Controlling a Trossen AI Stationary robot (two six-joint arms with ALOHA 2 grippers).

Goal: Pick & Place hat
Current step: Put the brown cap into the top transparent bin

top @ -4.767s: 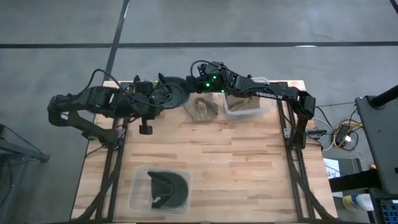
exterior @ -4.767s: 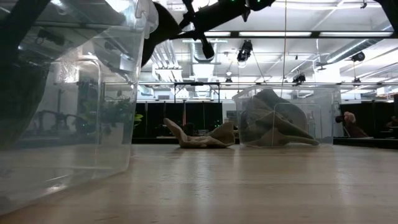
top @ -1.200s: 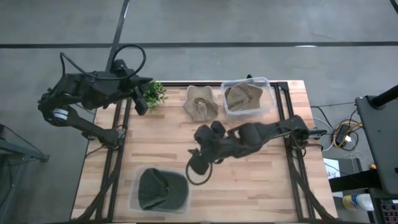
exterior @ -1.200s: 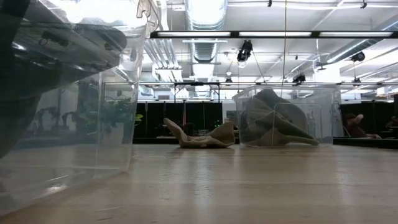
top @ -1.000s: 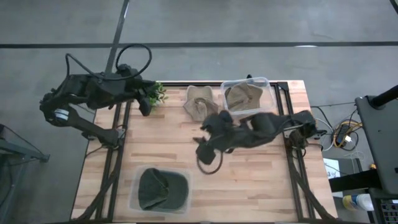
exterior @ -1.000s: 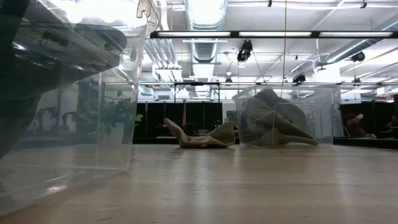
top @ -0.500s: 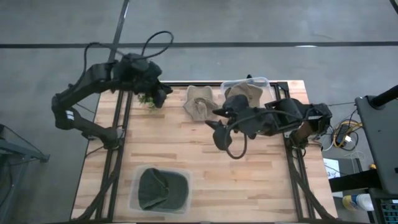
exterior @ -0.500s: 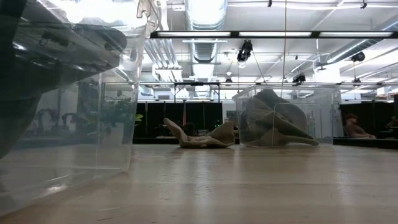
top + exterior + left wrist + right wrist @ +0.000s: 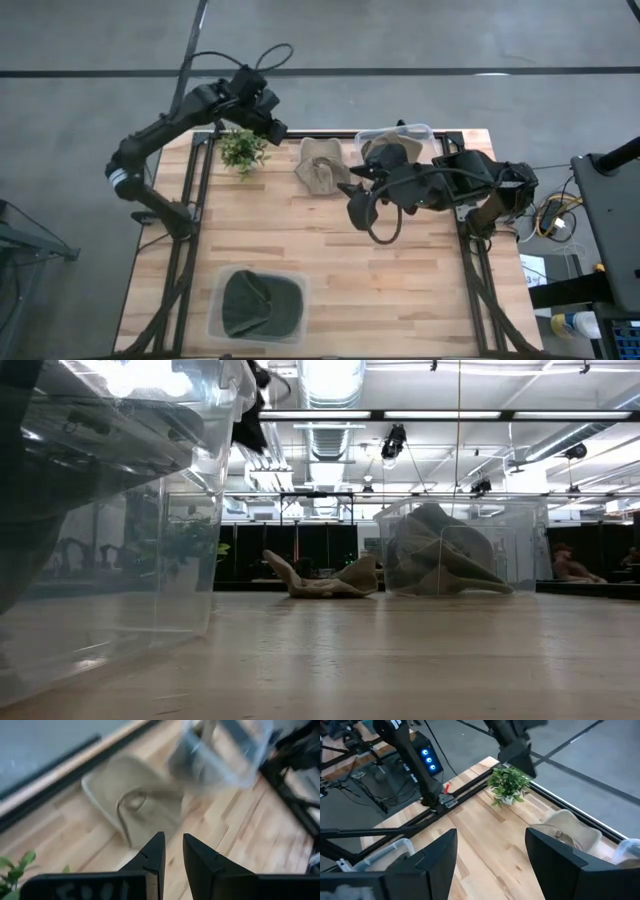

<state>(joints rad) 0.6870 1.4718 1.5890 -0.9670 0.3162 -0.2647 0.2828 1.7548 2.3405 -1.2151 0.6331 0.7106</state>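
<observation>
A tan hat (image 9: 320, 165) lies with its crown down on the wood table near the far edge; the left wrist view shows the hat (image 9: 135, 802) too. A second tan hat (image 9: 392, 152) sits in a clear bin (image 9: 425, 170) at the far right. In another clear bin (image 9: 215, 315) at the near left lies a dark green hat (image 9: 262, 305). My left gripper (image 9: 275, 128) hangs high over the far edge between the plant and the loose tan hat. Its fingers (image 9: 171, 851) stand a narrow gap apart, empty. My right gripper (image 9: 356, 200) hovers just near of that hat, wide open (image 9: 490, 865) and empty.
A small green plant (image 9: 242, 150) stands at the far left, close under my left arm. A black cable loop (image 9: 385, 230) hangs from my right arm over mid-table. The middle and near right of the tabletop (image 9: 400, 300) are bare wood.
My right gripper has swung from beside the near-left bin toward the table's far right, ending close to the loose tan hat. My left arm has reached toward the far edge and to the right, passing over the plant toward the same hat. The hats and bins have stayed put.
</observation>
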